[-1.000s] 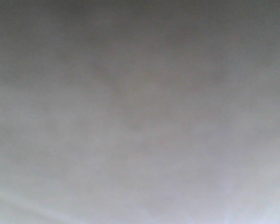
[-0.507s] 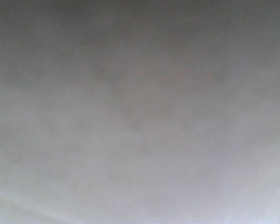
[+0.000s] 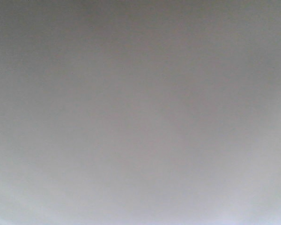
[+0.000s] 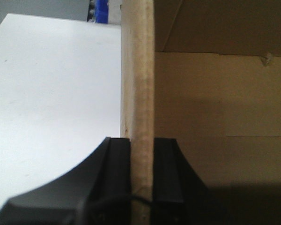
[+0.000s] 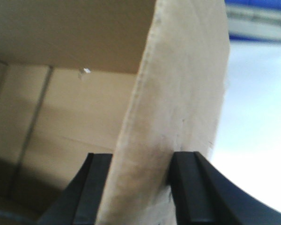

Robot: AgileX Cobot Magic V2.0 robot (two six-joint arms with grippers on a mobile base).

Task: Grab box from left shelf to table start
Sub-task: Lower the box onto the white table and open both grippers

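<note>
Left wrist view: the box (image 4: pixel 136 93), open at the top, is held between the two arms, with the pale counter (image 4: pixel 51 93) just beside its left wall. Whether it rests there or hangs above cannot be told. The left end effector (image 4: pixel 141 143) is clamped across that wall's top edge, and the right end effector (image 5: pixel 141 157) is clamped likewise on the opposite wall. Risk: the thin corrugated walls may bow or slip from the grip if the arms spread or descend unevenly. Box interior: bare cardboard, no contents visible. Front view: featureless grey.
</note>
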